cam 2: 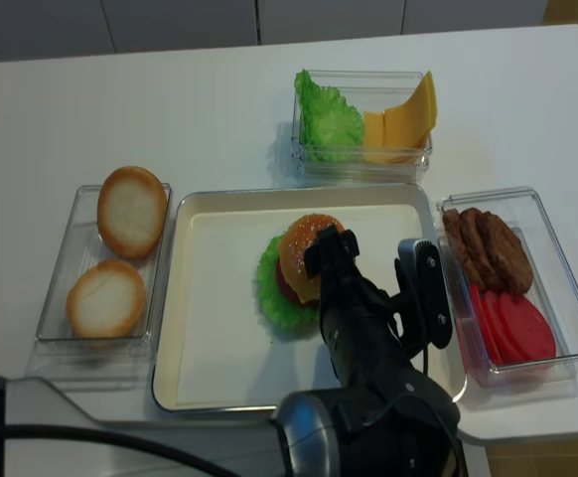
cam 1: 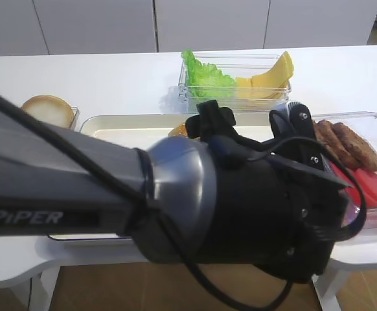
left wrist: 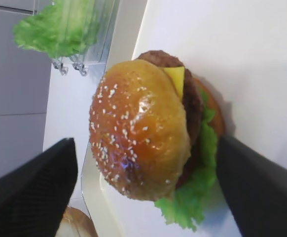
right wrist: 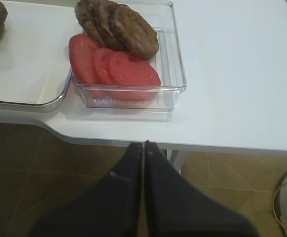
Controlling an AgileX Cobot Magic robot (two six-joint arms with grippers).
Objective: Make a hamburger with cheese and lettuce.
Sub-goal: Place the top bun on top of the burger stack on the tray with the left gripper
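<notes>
The hamburger (left wrist: 138,133) stands on the metal tray (cam 2: 210,328), its sesame bun on top. A corner of the yellow cheese (left wrist: 175,79) shows under the bun, above the brown patty. The frilly green lettuce (left wrist: 193,197) sticks out at the bottom. My left gripper (left wrist: 146,143) is open around the burger, one black finger on each side with a gap to each. From overhead the left arm (cam 2: 368,348) reaches in from the front and partly covers the hamburger (cam 2: 304,253). My right gripper (right wrist: 143,145) is shut and empty, off the table's front edge.
A clear box of brown patties (right wrist: 119,22) and tomato slices (right wrist: 114,66) sits right of the tray. A box with a lettuce leaf (cam 2: 329,119) and yellow slices (cam 2: 408,114) stands behind it. Two pale bun halves (cam 2: 115,253) lie in a box at the left.
</notes>
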